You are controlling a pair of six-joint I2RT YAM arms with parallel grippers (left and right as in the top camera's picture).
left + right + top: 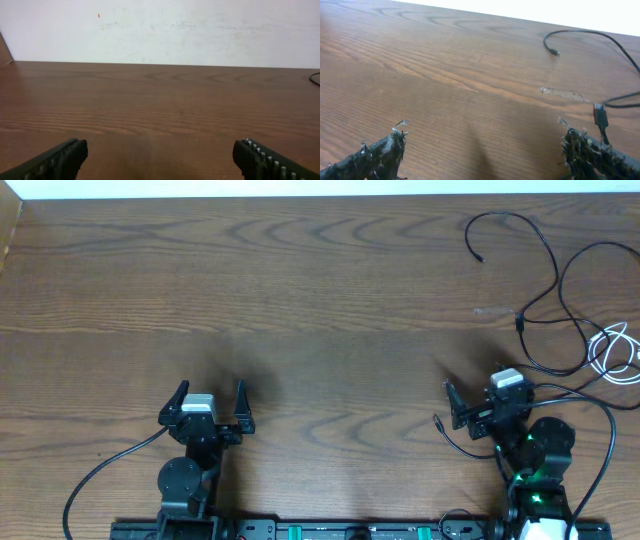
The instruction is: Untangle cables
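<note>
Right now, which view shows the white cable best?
Overhead. Only that view shows the white cable, looped at the table's right edge beside the black cables. The right wrist view shows only black cables and a plug. The left wrist view shows only a black sliver at its right edge.

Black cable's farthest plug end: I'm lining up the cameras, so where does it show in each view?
Overhead: plug end, upper right, near the far edge.
Left wrist: not in it.
Right wrist: plug end, upper right.
Shared landmark: pale scuff on the wood, below the plug in both.
</note>
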